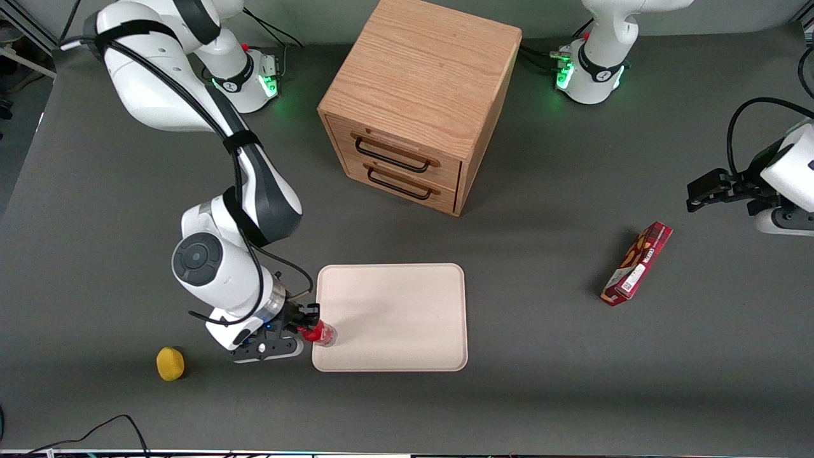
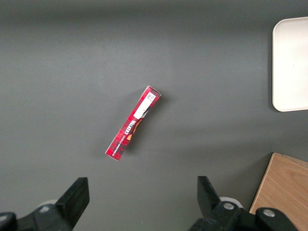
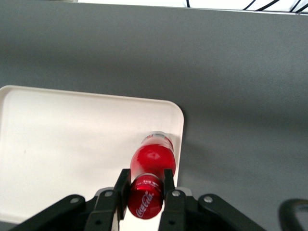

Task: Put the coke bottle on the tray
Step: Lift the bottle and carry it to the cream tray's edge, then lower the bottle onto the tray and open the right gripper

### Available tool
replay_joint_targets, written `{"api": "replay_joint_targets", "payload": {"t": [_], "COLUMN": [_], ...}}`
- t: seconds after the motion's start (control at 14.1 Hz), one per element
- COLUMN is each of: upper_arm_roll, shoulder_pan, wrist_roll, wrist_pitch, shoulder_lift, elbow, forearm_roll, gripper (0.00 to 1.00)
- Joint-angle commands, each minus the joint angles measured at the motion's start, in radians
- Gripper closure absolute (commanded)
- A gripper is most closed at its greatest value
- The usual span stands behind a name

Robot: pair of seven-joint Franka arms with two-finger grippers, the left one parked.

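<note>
The coke bottle (image 1: 320, 333) is a small red bottle with a red cap and clear base. It hangs above the cream tray (image 1: 407, 312), just inside the tray's corner nearest the working arm and the front camera. My right gripper (image 1: 310, 324) is shut on the bottle's cap end. In the right wrist view the black fingers (image 3: 122, 185) press both sides of the red cap of the coke bottle (image 3: 152, 161), whose clear base hangs above the tray (image 3: 72, 144) close to its rim.
A wooden two-drawer cabinet (image 1: 420, 102) stands farther from the front camera than the tray. A yellow round lump (image 1: 170, 363) lies beside the gripper, away from the tray. A long red snack box (image 1: 638, 263) lies toward the parked arm's end.
</note>
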Motion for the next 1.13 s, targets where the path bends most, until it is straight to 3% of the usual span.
{"api": "replay_joint_targets", "payload": {"t": [0.0, 0.35, 0.43, 0.5, 0.57, 0.85, 1.06], "upper_arm_roll": [-0.085, -0.085, -0.085, -0.087, -0.087, -0.093, -0.093], "shoulder_pan": [0.079, 0.082, 0.084, 0.084, 0.082, 0.085, 0.073], "wrist_roll": [0.051, 0.086, 0.087, 0.09, 0.089, 0.089, 0.074], "wrist_pitch": [-0.031, -0.013, -0.013, -0.01, -0.005, -0.026, -0.13], "shoulder_lift": [0.052, 0.078, 0.078, 0.087, 0.089, 0.064, -0.014], "elbow": [0.097, 0.097, 0.096, 0.096, 0.096, 0.1, 0.102], "forearm_roll": [-0.011, -0.008, -0.008, -0.008, -0.008, -0.015, -0.019], "gripper": [1.0, 1.0, 0.92, 0.23, 0.0, 0.0, 0.0]}}
